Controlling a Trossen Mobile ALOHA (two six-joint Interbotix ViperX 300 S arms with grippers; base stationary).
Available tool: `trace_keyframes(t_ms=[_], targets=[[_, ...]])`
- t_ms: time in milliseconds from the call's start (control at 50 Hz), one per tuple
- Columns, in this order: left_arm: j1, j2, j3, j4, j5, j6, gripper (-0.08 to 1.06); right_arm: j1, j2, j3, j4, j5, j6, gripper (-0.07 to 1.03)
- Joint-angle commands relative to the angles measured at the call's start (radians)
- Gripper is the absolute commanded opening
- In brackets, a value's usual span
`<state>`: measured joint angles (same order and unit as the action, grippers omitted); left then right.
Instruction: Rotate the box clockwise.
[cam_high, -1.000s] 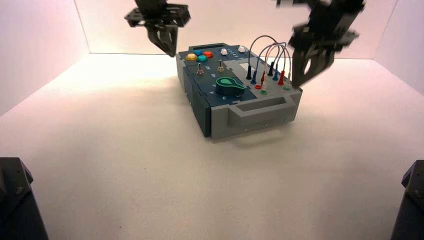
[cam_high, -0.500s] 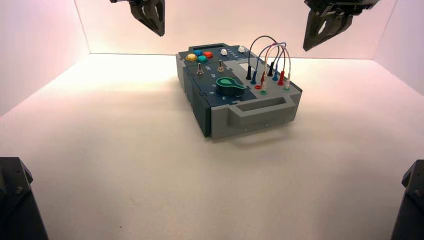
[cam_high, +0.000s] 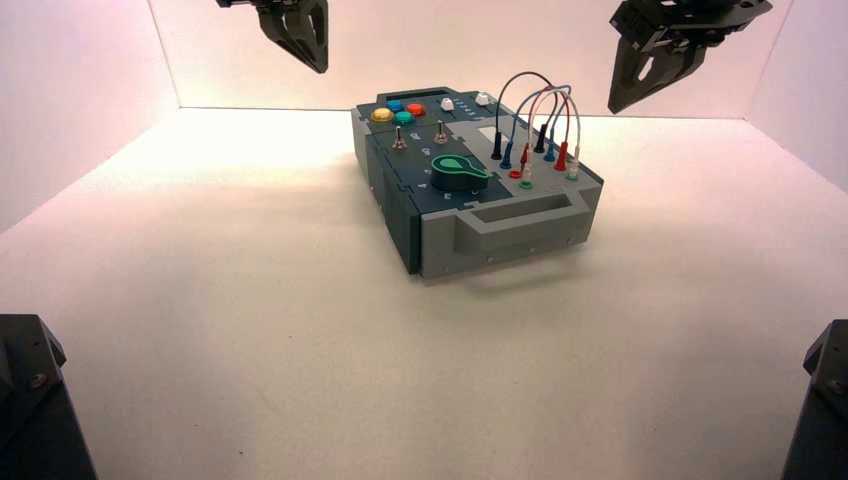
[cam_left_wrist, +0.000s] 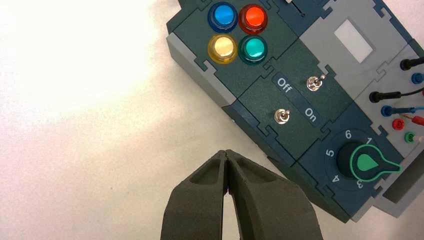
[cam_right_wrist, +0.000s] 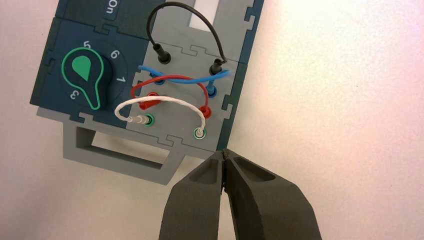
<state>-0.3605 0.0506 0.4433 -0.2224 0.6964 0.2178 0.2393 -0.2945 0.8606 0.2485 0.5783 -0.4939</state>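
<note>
The box (cam_high: 520, 225) lies on the white floor, its long axis running from near right to far left, grey handle end nearest me. My left gripper (cam_high: 318, 62) hangs shut high above the floor, left of the box's far end; in the left wrist view its shut tips (cam_left_wrist: 226, 152) are over bare floor beside the box (cam_left_wrist: 235, 75). My right gripper (cam_high: 617, 102) hangs shut high to the right of the looped wires (cam_high: 540, 95). Its tips (cam_right_wrist: 223, 151) are above the box's near corner (cam_right_wrist: 220, 125). Neither gripper touches the box.
Four round buttons, blue (cam_left_wrist: 223, 15), red (cam_left_wrist: 253, 17), yellow (cam_left_wrist: 222, 47) and teal (cam_left_wrist: 253, 48), sit at the far end. Two toggle switches (cam_left_wrist: 282, 116) flank "Off" and "On" lettering. The green knob (cam_right_wrist: 85, 72) points between 1 and 3. White walls (cam_high: 90, 70) enclose the floor.
Both grippers have risen from beside the box, the left from its far corner, the right from the wire side. The box has stayed where it was.
</note>
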Motion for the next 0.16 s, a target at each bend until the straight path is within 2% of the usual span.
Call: trace_keyframes(t_ms=[20,160], targets=[[-0.003,-0.017,-0.014,0.002,-0.006,0.003,-0.03,0.000,-0.028,-0.014,0.003,-0.005,0.000,-0.02],[-0.002,-0.021,-0.014,0.008,-0.006,0.005,-0.03,-0.002,-0.055,-0.012,-0.008,-0.011,0.000,-0.02]])
